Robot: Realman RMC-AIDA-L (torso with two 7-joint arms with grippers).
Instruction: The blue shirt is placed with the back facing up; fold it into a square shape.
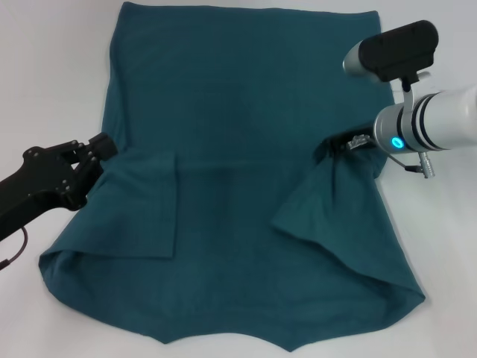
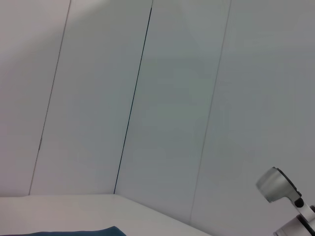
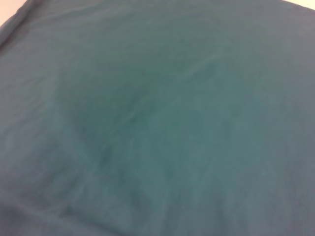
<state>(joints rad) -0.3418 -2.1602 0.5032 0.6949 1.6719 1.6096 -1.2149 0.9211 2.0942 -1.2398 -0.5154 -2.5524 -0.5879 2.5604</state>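
The blue shirt [image 1: 238,156] looks soft and limp, best pinched at its edges. Right gripper [image 1: 350,144] pinches a raised sleeve fold; the left gripper [image 1: 100,149] is closed.

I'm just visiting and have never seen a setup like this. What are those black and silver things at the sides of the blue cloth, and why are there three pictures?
They are a robot's two arms. One picture looks down from its head; the other two come from cameras on its wrists. A blue shirt lies spread on a white table, both sleeves folded inward. The black left gripper sits at the shirt's left edge. The silver right arm reaches to the right edge, where the right gripper seems to pinch a raised fold. The left wrist camera shows mostly wall; the right wrist camera sees only blue cloth up close.
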